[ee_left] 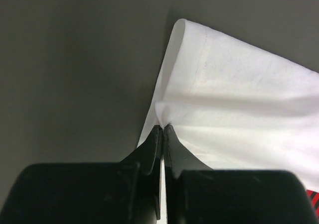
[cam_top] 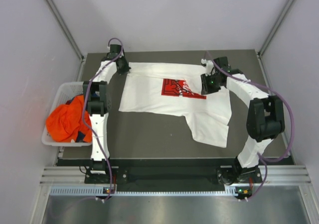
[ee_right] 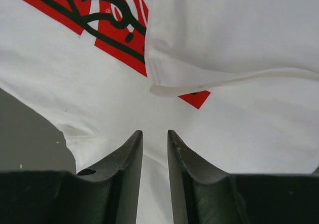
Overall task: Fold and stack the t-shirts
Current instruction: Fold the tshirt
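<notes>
Close up, left gripper (ee_left: 163, 129) pinching white t-shirt (ee_left: 239, 94) edge, right gripper (ee_right: 155, 137) parted over red print (ee_right: 119, 40), overhead alone shows orange shirt (cam_top: 67, 119) in basket (cam_top: 67, 86)

I read the t-shirt (cam_top: 149, 92) as plain white. At its middle is a red block print (cam_top: 177, 88) crossed by black line-work. Table (cam_top: 149, 134) under the t-shirt: flat dark grey. Left of the t-shirt, a white lattice basket (cam_top: 60, 90) holds bright orange cloth (cam_top: 67, 119). Left gripper (ee_left: 163, 128) and right gripper (ee_right: 155, 133), both at the t-shirt: black. Arm cables (cam_top: 115, 39): purple.
</notes>
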